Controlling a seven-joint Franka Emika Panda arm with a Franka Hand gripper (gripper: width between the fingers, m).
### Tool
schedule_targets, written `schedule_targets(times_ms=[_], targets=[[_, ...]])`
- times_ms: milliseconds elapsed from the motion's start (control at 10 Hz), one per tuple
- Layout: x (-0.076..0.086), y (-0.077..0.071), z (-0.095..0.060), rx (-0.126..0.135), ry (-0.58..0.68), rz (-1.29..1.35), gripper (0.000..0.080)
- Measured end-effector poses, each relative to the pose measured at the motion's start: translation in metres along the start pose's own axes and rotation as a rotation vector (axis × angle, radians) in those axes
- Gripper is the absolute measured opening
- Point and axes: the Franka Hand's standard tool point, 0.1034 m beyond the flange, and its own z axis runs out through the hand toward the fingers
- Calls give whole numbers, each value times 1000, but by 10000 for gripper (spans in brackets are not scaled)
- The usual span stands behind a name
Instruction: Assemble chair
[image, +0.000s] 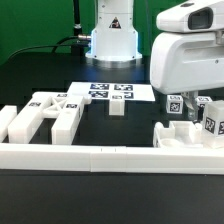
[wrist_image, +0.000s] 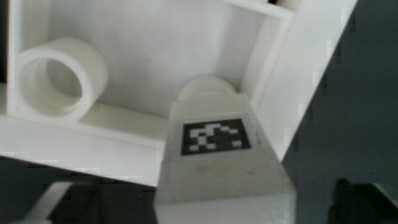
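Gripper (wrist_image: 214, 202) is closing but still open, nothing grasped; tagged chair part (wrist_image: 217, 135) is seen between its fingers (wrist_image: 54, 205), clear of both.

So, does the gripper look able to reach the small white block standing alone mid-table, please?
Probably yes: the small white block stands alone with nothing close beside it; the open gripper hangs over parts on the exterior view's right.

Field notes, exterior view: I logged the marker board (image: 100, 90) mid-table, with a small block (image: 117, 108) just before it. Loose chair parts (image: 45, 112) lay to its left, more tagged pieces (image: 185, 135) to its right. The border rail (image: 100, 155) ran along the front.
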Motion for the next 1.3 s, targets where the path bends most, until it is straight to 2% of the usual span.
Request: schedule_targets(times_ms=[200,300,500,600,700,900,1100,1300], targets=[[0,0,0,0,0,165,287],[0,0,0,0,0,197,287],[0,1,1,-6,12,484,284],[0,0,1,-22,13,588,284],[0,0,1,-37,9,796,284],[1,1,1,-44,3,1207,284],[0,2,1,-38,2,1531,285],[0,2,1,-35,0,1642,285]])
